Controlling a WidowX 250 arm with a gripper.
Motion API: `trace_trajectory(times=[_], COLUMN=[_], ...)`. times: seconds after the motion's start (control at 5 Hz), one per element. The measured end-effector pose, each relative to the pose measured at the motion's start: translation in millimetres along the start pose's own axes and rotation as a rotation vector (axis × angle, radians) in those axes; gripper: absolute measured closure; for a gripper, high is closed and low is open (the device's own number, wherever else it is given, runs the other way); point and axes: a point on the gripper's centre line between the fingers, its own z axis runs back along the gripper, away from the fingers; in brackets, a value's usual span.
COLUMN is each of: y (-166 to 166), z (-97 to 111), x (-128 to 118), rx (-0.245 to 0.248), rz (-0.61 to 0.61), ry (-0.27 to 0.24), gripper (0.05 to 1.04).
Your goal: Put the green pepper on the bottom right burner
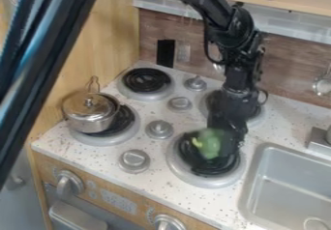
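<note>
Over the bottom right burner hangs the black gripper, pointing down from the arm at the top. The green pepper is right at the gripper's lower left side, over the upper middle of that burner's black coil. Its small yellowish stem end points left. Whether the pepper rests on the coil or is held just above it, I cannot tell. The gripper's lower end blends into the dark coil.
A lidded metal pot stands on the bottom left burner. The top left burner is bare, and the arm partly covers the top right burner. Metal knobs stand between the burners. A sink lies at the right.
</note>
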Motion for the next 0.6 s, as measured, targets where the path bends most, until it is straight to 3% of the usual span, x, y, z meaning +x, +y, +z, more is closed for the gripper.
trace_trajectory(times=[0.2,0.4,0.6], y=[1.1,1.9,2.8], z=[1.5,-2.1,3.5], x=[0.0,-6.4,-9.9], rx=[0.001,-0.017,0.001], rz=[0.022,0.078,0.115], ry=[-0.006,0.0,-0.019], gripper=[0.225,0.069,0.076])
